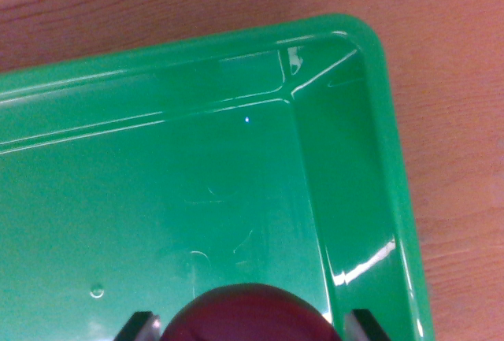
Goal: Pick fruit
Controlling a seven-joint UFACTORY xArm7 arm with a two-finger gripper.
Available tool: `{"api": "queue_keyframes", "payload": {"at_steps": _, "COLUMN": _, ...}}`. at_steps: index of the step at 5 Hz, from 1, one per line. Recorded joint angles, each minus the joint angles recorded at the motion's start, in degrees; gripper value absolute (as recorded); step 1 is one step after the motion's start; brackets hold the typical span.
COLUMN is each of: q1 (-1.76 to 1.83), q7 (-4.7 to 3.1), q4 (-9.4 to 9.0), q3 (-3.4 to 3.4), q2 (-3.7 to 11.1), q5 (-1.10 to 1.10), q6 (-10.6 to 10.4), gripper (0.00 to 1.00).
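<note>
1. In the wrist view we look straight down into a glossy green tray [370, 160] resting on a wooden table [457, 120] with a reddish-brown grain; the table shows along the top and down the wrist view's right

2. We see one rounded corner of the tray at the upper right, with its raised rim running off to the left edge and down to the bottom edge; the sloped inner wall catches bright streaks of light near that corner and again lower on the right wall

3. The tray floor in front of us is bare green plastic with faint moulded marks and one small bright glint near the middle

4. At the bottom edge we see the fruit [256, 316], a dark red rounded thing, only its upper part inside the picture; it sits over the tray floor, its right side overlapping the foot of the right wall in the picture

5. The gripper [252, 327] shows only as two dark fingertips [135, 329] poking up from the bottom edge, one on each side of the fruit

6. The jaws stand about as wide as the fruit, with the tips just beside its flanks; we read them as closed on the fruit, though the contact itself lies at the very edge of the picture

7. We cannot tell whether the fruit touches the tray floor or hangs above it
</note>
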Motion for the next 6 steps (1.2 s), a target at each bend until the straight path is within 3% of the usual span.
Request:
{"api": "queue_keyframes", "payload": {"at_steps": 1, "q1": 0.03, "q7": -0.14, "q4": 1.75, "q3": 0.01, "q2": -0.87, "q5": 0.02, "q6": 2.61, "gripper": 1.0}}
{"api": "queue_keyframes", "payload": {"at_steps": 2, "q1": 0.03, "q7": -0.14, "q4": 1.75, "q3": 0.01, "q2": -0.87, "q5": 0.02, "q6": 2.61, "gripper": 1.0}}
{"api": "queue_keyframes", "payload": {"at_steps": 3, "q1": 0.06, "q7": -0.27, "q4": 3.4, "q3": 0.03, "q2": -1.7, "q5": 0.03, "q6": 5.1, "gripper": 1.0}}
{"api": "queue_keyframes", "payload": {"at_steps": 4, "q1": 0.06, "q7": -0.27, "q4": 3.4, "q3": 0.03, "q2": -1.7, "q5": 0.03, "q6": 5.1, "gripper": 1.0}}
{"api": "queue_keyframes", "payload": {"at_steps": 5, "q1": 0.09, "q7": -0.39, "q4": 4.92, "q3": 0.04, "q2": -2.47, "q5": 0.05, "q6": 7.38, "gripper": 1.0}}
{"api": "queue_keyframes", "payload": {"at_steps": 6, "q1": 0.09, "q7": -0.39, "q4": 4.92, "q3": 0.04, "q2": -2.47, "q5": 0.05, "q6": 7.38, "gripper": 1.0}}
